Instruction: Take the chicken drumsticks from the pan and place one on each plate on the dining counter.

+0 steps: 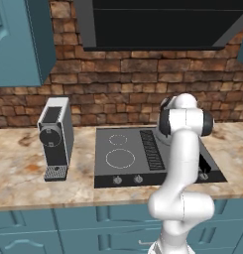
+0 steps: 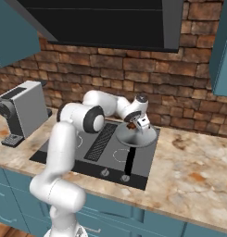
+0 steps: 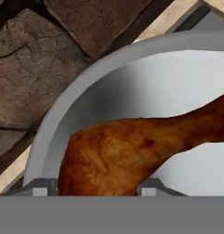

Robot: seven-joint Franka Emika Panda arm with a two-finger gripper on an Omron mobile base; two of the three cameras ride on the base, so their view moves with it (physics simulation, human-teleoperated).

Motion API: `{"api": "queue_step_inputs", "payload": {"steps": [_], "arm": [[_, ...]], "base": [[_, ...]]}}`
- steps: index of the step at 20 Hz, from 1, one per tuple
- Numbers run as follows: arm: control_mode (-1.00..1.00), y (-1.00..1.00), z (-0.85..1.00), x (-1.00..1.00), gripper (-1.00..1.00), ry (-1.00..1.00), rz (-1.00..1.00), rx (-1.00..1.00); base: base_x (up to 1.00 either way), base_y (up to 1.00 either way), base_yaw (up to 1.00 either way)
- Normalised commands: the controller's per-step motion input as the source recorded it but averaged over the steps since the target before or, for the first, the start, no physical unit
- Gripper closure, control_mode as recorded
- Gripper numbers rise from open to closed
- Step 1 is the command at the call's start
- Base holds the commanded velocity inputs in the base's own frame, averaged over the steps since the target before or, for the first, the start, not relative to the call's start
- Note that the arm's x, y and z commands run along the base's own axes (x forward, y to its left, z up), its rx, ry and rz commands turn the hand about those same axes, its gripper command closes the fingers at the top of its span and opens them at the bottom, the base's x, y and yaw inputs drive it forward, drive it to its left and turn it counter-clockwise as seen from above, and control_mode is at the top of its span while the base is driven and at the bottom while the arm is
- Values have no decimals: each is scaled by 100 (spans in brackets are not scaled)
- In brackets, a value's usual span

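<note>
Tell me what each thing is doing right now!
Two-finger robot claw: shut on the drumstick, down in the pan.
Golden-brown cooked chicken drumstick: lying in the pan, between the claw's fingers.
Round grey metal frying pan: sitting on the stovetop.
Black glass stovetop: burners look dark.
Grey coffee machine: upright on the counter.

One pan point(image 2: 136, 135), one drumstick point(image 3: 127, 153)

The pan point(image 3: 109, 82) looks like smooth matt grey metal. The drumstick point(image 3: 118, 157) has glossy, wrinkled brown skin. The counter point(image 1: 24, 173) is polished blotched marble, the stovetop point(image 1: 123, 158) smooth dark glass, the wall point(image 1: 123, 79) rough brick.
</note>
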Motion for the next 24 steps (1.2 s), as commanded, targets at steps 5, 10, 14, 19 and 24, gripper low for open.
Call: {"api": "queue_step_inputs", "payload": {"steps": [5,10,14,19,24], "arm": [[-100,0,56,-99,100,-15,27,1],[-100,15,47,-100,100,-10,34,0],[-100,62,28,-100,100,-5,25,0],[-100,82,56,-100,100,-9,21,-7],[-100,62,93,-100,100,-16,20,-15]], "base": [[0,0,0],[0,0,0],[0,0,0],[0,0,0],[0,0,0]]}}
